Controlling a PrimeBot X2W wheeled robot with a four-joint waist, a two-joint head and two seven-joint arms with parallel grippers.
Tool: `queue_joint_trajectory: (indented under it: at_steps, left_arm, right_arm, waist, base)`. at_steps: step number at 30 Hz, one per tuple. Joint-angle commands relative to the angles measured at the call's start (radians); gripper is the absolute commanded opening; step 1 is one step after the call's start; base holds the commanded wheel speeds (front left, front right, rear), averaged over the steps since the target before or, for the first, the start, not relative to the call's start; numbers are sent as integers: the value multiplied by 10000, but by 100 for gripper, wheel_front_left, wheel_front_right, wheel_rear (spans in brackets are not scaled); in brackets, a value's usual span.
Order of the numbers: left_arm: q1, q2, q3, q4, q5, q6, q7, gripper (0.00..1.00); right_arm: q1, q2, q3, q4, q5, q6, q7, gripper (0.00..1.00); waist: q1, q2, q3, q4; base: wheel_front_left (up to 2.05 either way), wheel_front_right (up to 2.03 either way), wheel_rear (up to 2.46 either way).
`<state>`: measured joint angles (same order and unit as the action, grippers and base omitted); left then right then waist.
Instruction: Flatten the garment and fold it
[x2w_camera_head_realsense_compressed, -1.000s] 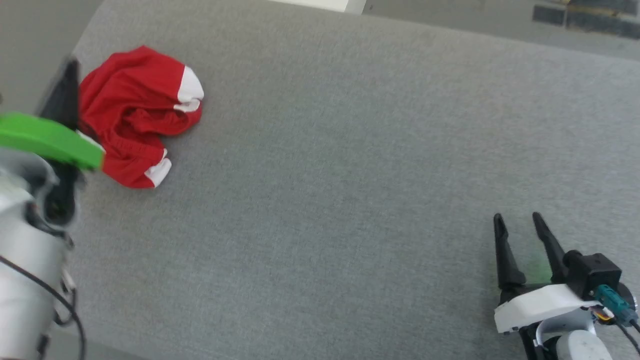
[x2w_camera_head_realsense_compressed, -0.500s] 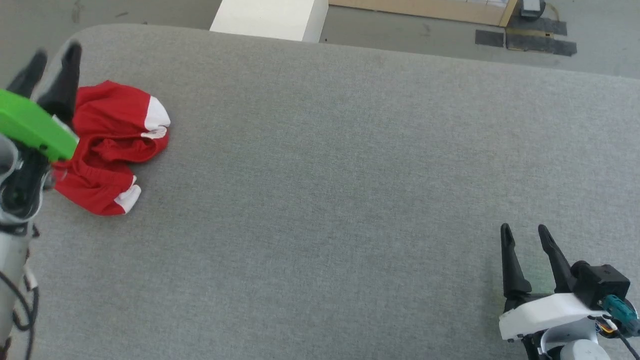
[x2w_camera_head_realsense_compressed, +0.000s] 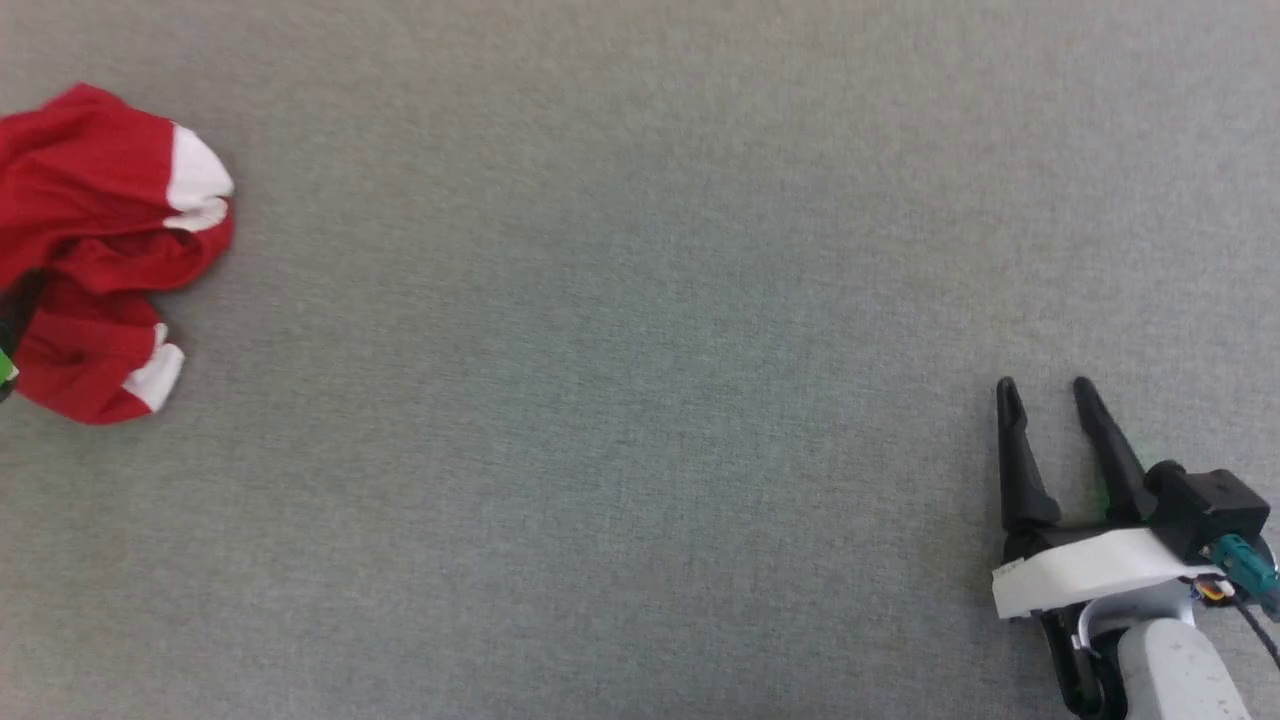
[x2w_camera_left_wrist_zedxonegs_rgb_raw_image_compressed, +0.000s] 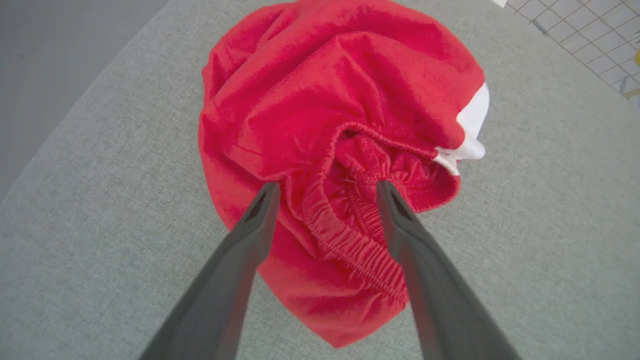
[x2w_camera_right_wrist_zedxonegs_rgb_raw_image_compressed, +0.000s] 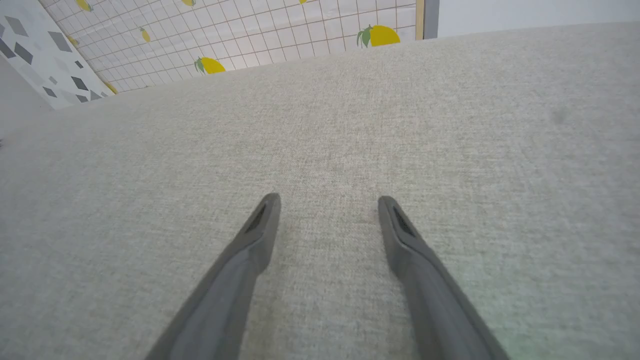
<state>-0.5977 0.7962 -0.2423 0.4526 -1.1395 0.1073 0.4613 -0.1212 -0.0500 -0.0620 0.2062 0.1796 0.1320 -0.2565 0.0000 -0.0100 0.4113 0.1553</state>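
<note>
Garment (x2w_camera_head_realsense_compressed: 90, 200) crumpled on grey surface (x2w_camera_head_realsense_compressed: 640, 400), left end effector (x2w_camera_left_wrist_zedxonegs_rgb_raw_image_compressed: 325, 187) spread

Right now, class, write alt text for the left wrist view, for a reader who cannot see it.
A crumpled bright-red soft fabric garment with a white trim band lies heaped on a grey woven cloth surface. The left gripper's two long dark fingers stand spread apart, framing its gathered elastic waistband.
</note>
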Motion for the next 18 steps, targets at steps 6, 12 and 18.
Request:
queue_joint_trajectory:
  at_steps: [6,12,18]
  left_arm:
    - [202,-586,-4,1083,-402,-80,68,100]
    - [170,-1210,-147,1787,-601,-547,-32,100]
    - [-59,-1483,25,2059,-344,-1290,-1493,0]
  right_arm:
    - [-241,-3,-182,-243,-243,-13,-52,100]
    - [-302,-3,-310,-337,-461,-13,-52,100]
    - [-254,-3,-308,-222,-508,-13,-53,100]
  waist:
    - [0,100,930,-277]
    - [0,100,1076,-115]
    - [0,100,850,1]
  base:
    - [0,0,0]
    - [0,0,0]
    - [0,0,0]
